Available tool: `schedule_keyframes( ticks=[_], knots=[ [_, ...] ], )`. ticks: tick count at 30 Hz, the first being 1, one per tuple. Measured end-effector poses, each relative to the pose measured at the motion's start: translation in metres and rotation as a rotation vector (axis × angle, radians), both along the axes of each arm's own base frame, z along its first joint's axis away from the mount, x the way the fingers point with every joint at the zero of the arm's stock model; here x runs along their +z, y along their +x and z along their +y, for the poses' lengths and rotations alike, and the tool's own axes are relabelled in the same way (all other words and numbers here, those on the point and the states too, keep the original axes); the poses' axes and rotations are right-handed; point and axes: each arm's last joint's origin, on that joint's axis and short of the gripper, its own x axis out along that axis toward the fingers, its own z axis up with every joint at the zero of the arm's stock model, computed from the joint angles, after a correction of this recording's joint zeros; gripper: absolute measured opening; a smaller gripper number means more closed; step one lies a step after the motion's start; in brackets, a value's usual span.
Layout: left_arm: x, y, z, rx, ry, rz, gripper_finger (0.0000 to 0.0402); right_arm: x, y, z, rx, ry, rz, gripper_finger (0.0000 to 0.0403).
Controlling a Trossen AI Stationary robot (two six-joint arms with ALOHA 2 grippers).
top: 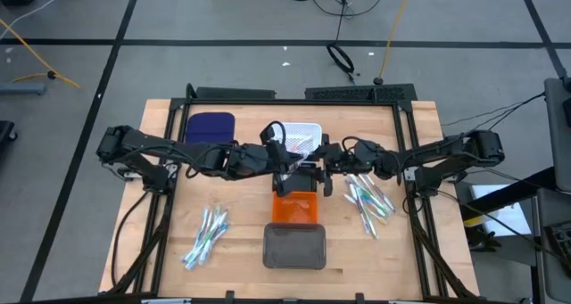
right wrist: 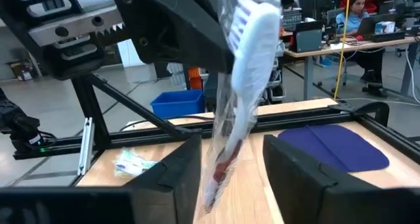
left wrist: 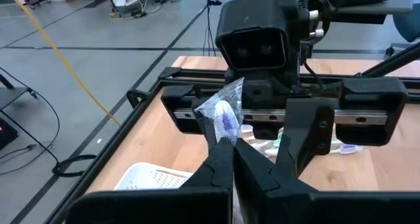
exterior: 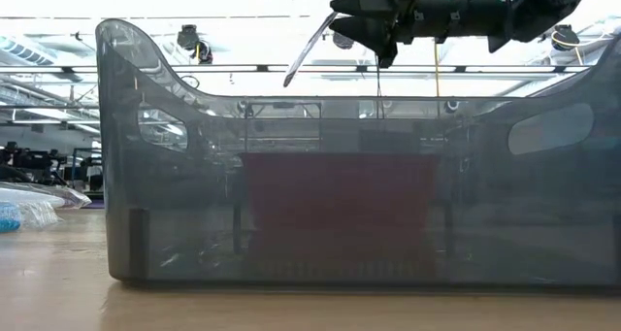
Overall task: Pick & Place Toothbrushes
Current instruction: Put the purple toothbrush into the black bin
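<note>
Both arms meet over the middle of the table. My left gripper (left wrist: 233,159) (top: 287,164) is shut on a clear-wrapped toothbrush (left wrist: 225,113) with a white and purple head. My right gripper (right wrist: 233,168) (top: 326,166) faces it, open, one finger on each side of the toothbrush's lower part (right wrist: 220,161); I cannot tell whether either finger touches it. In the low view the toothbrush (exterior: 301,59) hangs slanted high above the trays. Other wrapped toothbrushes lie in a pile at the left (top: 207,233) and another at the right (top: 370,197). My left gripper pinches the wrapped toothbrush between its two fingers (left wrist: 216,165) just behind the head (left wrist: 226,122), which sticks out past the fingertips. The toothbrush is lifted clear, and its handle (right wrist: 216,178) hangs slanting down below the hold.
A row of trays runs down the table's middle: white (top: 302,136) at the far end, orange (top: 296,208), grey (top: 294,247) nearest. A dark blue pad (top: 210,126) lies at the far left. The grey tray (exterior: 349,205) fills the low view. A person sits at a desk (right wrist: 357,14) in the room.
</note>
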Motion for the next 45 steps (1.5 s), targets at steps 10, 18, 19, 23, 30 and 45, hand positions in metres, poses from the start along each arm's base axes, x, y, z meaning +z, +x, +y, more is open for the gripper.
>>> schedule_keyframes(
  ticks=[10,18,19,23,30,45],
  knots=[
    [0.000,0.001,0.000,-0.011,-0.004,-0.006,0.0001,0.003,0.000,0.008,0.011,-0.066,-0.037,0.0015],
    [-0.001,0.000,0.000,-0.018,0.038,0.017,0.0016,0.001,0.000,0.008,0.015,-0.061,-0.016,0.0009],
    [-0.001,0.000,0.000,-0.020,0.051,0.025,0.0025,0.001,0.000,0.008,0.016,-0.060,-0.010,0.0009],
    [-0.001,-0.001,-0.005,-0.016,0.140,0.054,0.0074,0.001,-0.002,0.009,0.031,-0.056,0.015,0.0009],
    [0.010,-0.015,-0.015,0.017,0.285,0.085,0.0156,0.002,-0.013,0.016,0.064,-0.034,0.130,0.0009],
    [0.012,-0.026,-0.014,0.055,0.296,0.131,0.0166,0.009,-0.033,0.064,0.260,0.081,0.207,0.0009]
  ],
)
